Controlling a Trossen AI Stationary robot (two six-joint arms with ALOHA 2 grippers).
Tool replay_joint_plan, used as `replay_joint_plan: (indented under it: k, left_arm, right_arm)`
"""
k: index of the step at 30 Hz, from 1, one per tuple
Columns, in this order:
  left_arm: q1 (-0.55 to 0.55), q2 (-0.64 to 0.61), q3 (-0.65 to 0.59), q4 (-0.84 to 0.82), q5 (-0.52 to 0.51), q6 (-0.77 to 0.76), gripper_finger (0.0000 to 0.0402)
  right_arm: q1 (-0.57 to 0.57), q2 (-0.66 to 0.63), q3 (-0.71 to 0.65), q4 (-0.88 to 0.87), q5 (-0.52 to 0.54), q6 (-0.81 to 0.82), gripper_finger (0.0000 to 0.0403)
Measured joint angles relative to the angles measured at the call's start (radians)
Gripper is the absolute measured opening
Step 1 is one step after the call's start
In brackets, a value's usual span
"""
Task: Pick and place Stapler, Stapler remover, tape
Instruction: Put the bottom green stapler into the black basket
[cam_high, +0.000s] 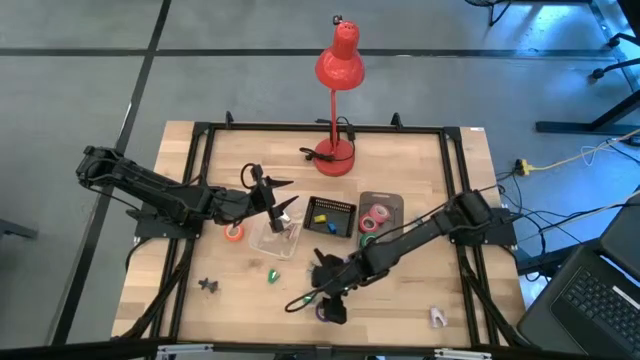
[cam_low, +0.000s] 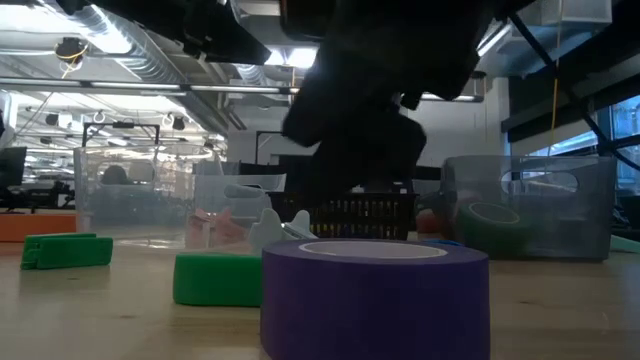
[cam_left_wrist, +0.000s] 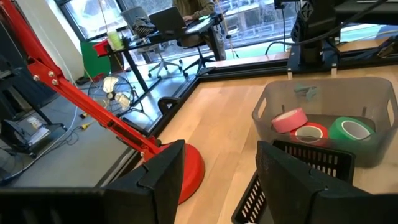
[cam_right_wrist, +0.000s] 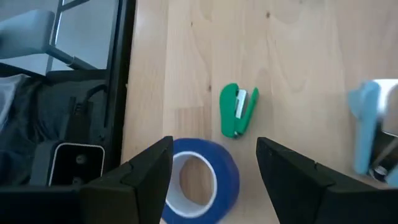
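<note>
A purple tape roll (cam_high: 329, 311) lies flat near the table's front edge. My right gripper (cam_high: 328, 292) hangs open just above it, slanting down, and the roll (cam_right_wrist: 200, 179) shows between its fingers without touching them. The green stapler (cam_right_wrist: 238, 111) lies on the table a little to the left of the roll (cam_high: 272, 273). A small dark piece (cam_high: 208, 285), seemingly the stapler remover, lies farther left. My left gripper (cam_high: 283, 197) waits open and nearly level above a clear box (cam_high: 276, 238), nothing between its fingers (cam_left_wrist: 221, 152).
A clear bin (cam_left_wrist: 373, 155) holds pink, red and green tape rolls beside a black mesh basket (cam_high: 331, 215). An orange tape roll (cam_high: 233, 232) lies left of the clear box. A red desk lamp (cam_high: 335, 150) stands at the back. A small white piece (cam_high: 438, 317) lies at the front right.
</note>
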Motion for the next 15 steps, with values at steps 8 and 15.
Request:
replay_joint_plan:
  k: [8,15]
  left_arm:
    - [0.0,0.0,0.001,-0.013,0.001,-0.001,0.0189]
    - [0.0,0.0,0.001,-0.013,0.002,-0.001,0.0188]
  right_arm:
    - [-0.004,0.071,0.048,-0.002,0.0,0.008,0.0216]
    - [-0.025,0.097,0.058,-0.004,0.0,0.032,0.0215]
